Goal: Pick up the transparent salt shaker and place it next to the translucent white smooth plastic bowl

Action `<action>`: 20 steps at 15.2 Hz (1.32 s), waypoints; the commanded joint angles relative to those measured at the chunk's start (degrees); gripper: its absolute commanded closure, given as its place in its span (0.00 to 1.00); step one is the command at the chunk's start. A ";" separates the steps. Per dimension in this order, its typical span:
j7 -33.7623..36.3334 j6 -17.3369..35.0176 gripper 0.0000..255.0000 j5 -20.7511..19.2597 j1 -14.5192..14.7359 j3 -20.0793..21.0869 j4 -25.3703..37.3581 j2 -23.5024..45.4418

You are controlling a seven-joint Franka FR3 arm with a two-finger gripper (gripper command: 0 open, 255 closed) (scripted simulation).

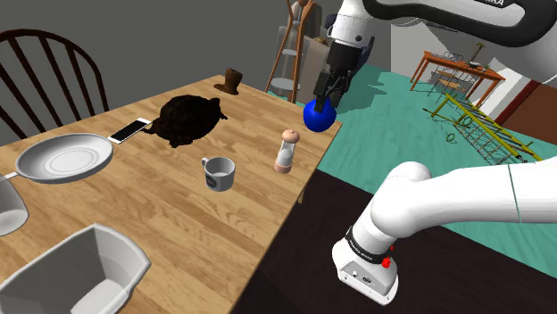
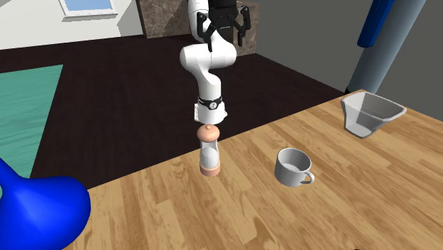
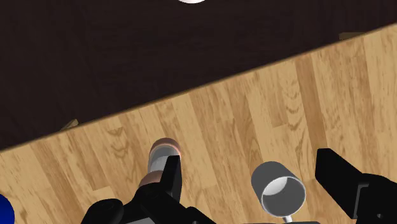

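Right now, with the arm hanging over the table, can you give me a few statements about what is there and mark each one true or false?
1. The shaker stands upright on the table. True.
2. The fingers clasp the shaker. False: they stand apart and hold nothing.
3. The mug lies on its side. False: it stands upright, mouth up.
4. A phone lies on the table near the pan. True.
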 commanded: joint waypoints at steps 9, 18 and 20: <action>-3.57 14.94 0.00 -2.69 -1.63 -4.03 -5.78 9.00; -7.82 31.22 0.00 -3.47 -2.74 -8.83 -6.37 24.47; -7.88 32.88 0.00 -3.40 -2.70 -8.89 -7.55 24.95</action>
